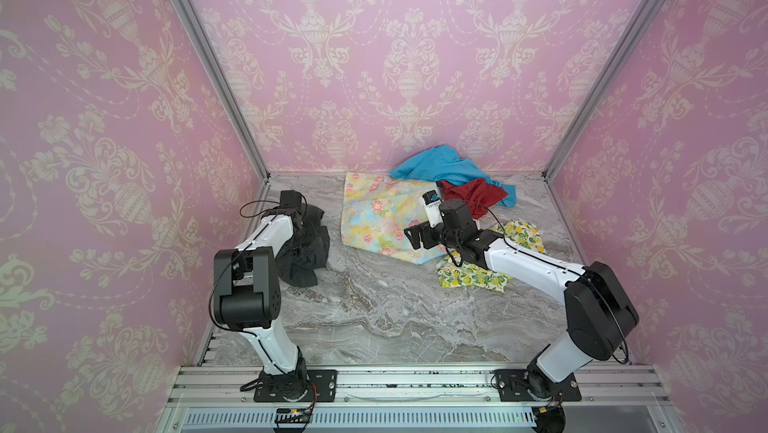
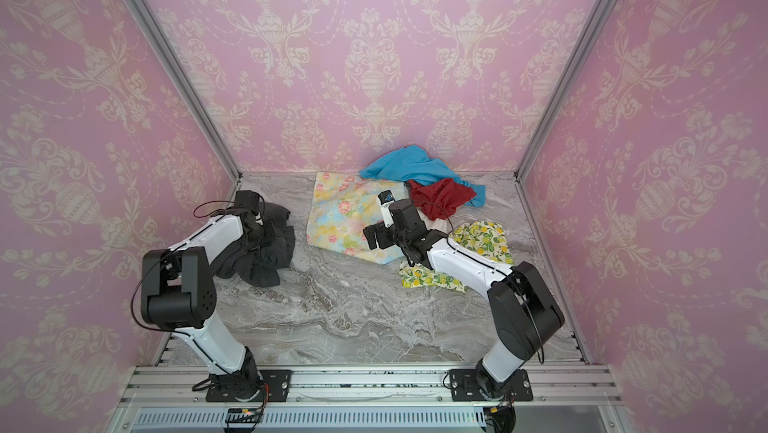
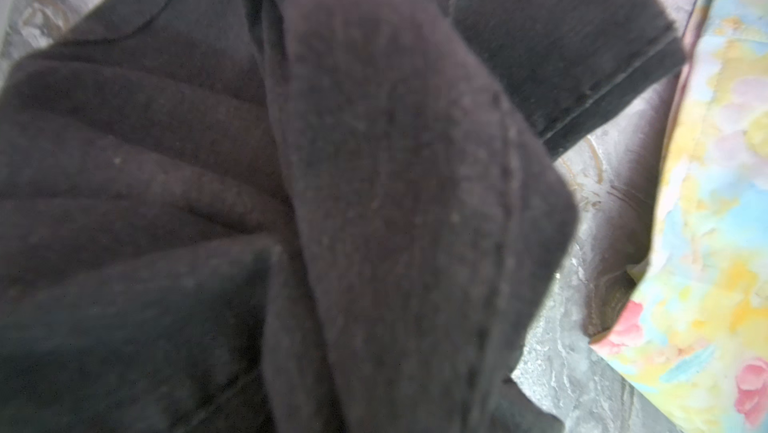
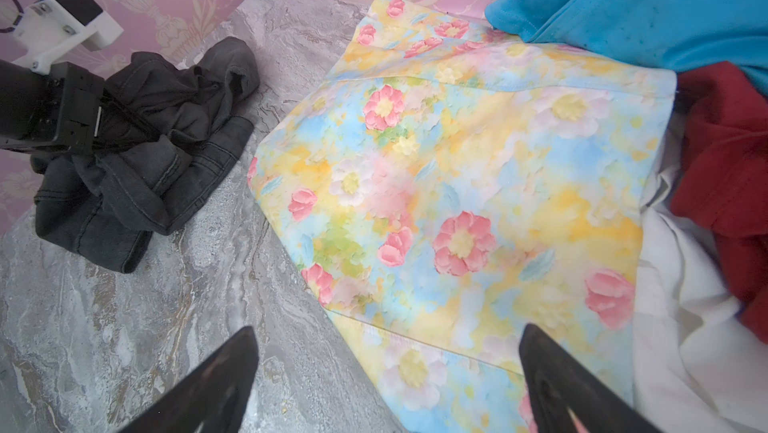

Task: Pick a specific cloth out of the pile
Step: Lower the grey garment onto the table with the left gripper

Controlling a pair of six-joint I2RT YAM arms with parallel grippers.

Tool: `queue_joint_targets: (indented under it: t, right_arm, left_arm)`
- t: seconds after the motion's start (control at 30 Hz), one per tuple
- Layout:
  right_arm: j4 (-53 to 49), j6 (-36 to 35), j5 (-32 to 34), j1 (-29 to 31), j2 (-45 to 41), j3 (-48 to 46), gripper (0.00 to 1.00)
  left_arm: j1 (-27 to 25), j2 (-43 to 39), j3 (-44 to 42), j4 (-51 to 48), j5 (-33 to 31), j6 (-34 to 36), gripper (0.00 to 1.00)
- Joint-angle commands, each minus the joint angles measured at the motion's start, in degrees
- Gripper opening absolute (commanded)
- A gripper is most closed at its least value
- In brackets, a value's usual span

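A robot lab booth — staged. Pink damask-printed wall panels (image 1: 415, 15) in bare aluminium framing (image 1: 232, 110) enclose a grey marble-patterned tabletop (image 1: 374, 310).

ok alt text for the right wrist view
Pastel floral cloth spread on grey marble tabletop, ahead of the open right tool. The left tool grips a crumpled dark charcoal garment nearby. Bright blue cloth, dark red cloth and white cloth border the floral one.

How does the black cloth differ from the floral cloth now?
The black cloth is bunched into folds; the floral cloth lies spread almost flat. The black cloth is plain and dark with stitched seams; the floral cloth is pastel with pink flowers. The left end effector grips the black cloth; nothing holds the floral cloth. Both rest on the table.
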Motion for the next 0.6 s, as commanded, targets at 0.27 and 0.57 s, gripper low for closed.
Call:
queue_joint_targets:
  t: [0.27,0.57]
  right_arm:
    - [-3.25,2.06,0.99,-0.23,-2.66,-1.16,0.98]
    - [-3.07,2.20,0.96,-0.27,-5.08,-4.29,0.98]
  left_arm:
    - [1.45,-5.12,-18.86,-6.17,6.35,-18.39,0.00]
    - [3.02,-22.26,-31.11,-8.33,7.17,-28.00,0.00]
